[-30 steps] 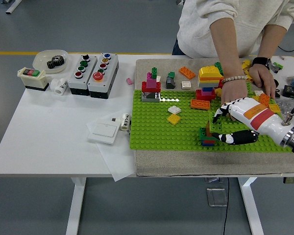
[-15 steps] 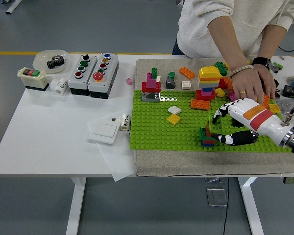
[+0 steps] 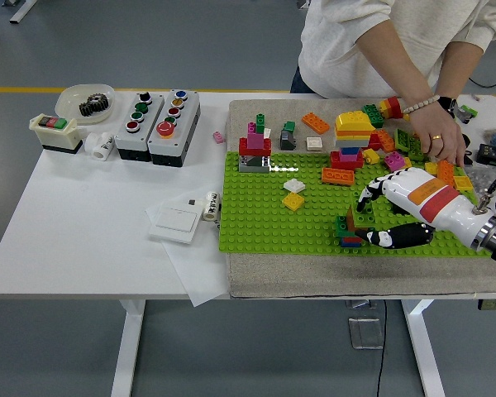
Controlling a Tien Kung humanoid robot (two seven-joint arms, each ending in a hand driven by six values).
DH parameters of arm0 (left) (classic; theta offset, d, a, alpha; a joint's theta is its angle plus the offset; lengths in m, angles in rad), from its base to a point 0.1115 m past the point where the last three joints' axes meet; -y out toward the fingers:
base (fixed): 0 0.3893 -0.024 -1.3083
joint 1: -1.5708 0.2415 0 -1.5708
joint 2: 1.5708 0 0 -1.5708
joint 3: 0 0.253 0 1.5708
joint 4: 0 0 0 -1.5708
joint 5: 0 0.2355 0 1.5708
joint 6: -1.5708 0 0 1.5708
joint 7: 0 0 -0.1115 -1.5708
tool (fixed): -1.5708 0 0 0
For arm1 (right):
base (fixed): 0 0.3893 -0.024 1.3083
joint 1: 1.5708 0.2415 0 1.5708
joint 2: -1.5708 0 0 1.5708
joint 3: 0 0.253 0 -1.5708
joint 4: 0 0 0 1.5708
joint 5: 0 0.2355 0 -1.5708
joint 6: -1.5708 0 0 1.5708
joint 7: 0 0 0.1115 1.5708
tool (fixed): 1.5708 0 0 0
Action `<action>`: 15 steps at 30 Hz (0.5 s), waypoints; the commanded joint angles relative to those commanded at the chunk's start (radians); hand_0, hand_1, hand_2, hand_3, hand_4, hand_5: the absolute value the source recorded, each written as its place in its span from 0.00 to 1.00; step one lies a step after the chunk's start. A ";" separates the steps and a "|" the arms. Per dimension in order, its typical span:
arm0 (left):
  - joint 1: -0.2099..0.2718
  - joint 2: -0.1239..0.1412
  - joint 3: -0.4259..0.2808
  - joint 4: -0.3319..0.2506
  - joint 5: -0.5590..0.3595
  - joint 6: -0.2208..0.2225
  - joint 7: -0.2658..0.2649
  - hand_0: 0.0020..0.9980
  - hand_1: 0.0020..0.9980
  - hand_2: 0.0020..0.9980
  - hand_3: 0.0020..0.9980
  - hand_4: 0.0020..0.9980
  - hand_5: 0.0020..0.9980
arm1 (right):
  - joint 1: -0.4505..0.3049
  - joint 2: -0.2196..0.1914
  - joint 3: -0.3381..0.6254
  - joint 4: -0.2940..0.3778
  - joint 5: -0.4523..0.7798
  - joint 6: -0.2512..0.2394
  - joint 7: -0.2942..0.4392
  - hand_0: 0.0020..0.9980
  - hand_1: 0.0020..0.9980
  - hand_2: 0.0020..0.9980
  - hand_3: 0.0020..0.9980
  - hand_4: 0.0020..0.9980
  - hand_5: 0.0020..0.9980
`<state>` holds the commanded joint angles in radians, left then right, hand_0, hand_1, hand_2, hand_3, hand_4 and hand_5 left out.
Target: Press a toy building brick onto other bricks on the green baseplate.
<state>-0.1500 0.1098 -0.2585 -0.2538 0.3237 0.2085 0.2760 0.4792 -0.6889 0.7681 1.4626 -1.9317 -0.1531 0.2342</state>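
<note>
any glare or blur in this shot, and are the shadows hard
Head view: even overhead light, soft faint shadows under the table edge; small white glare streak on the baseplate beside the pink stack; the right hand and bricks look sharp.

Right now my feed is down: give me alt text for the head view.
The robot's right hand reaches in from the right, fingers around a small brick stack near the front of the green baseplate. A person's hand at the far side sorts through loose bricks by a yellow-topped tower. The left hand is out of view.
</note>
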 joint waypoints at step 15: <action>0.000 -0.001 -0.002 0.000 0.001 -0.001 0.001 0.49 0.57 0.65 0.65 0.70 0.77 | -0.007 0.001 0.005 -0.005 0.001 0.002 0.002 0.56 0.56 0.60 0.54 0.80 0.52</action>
<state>-0.1504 0.1086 -0.2603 -0.2537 0.3246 0.2080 0.2773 0.4718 -0.6879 0.7733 1.4573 -1.9303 -0.1507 0.2358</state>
